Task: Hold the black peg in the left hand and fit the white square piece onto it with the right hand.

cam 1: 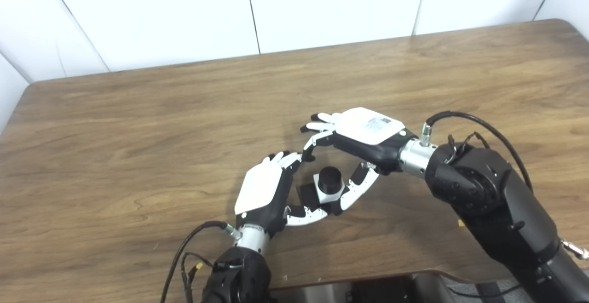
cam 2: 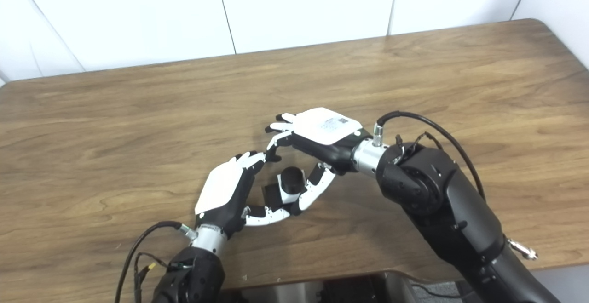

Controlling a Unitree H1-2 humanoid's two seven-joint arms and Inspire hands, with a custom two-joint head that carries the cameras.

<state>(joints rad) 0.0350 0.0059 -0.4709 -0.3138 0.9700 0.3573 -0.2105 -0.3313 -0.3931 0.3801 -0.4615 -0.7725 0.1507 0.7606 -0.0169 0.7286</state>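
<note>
The black peg stands upright on the wooden table, near the front middle, with a black base showing at its left. The white square piece sits around the peg's lower part. My left hand is open just left of them, fingers spread above and thumb curving under the front of the piece. My right hand is open to the right and behind, its thumb lying against the right side of the white piece and its fingers stretched out beyond the peg.
The table's front edge runs close below the left wrist. White wall panels stand behind the far edge. Cables loop off the right forearm and others off the left forearm.
</note>
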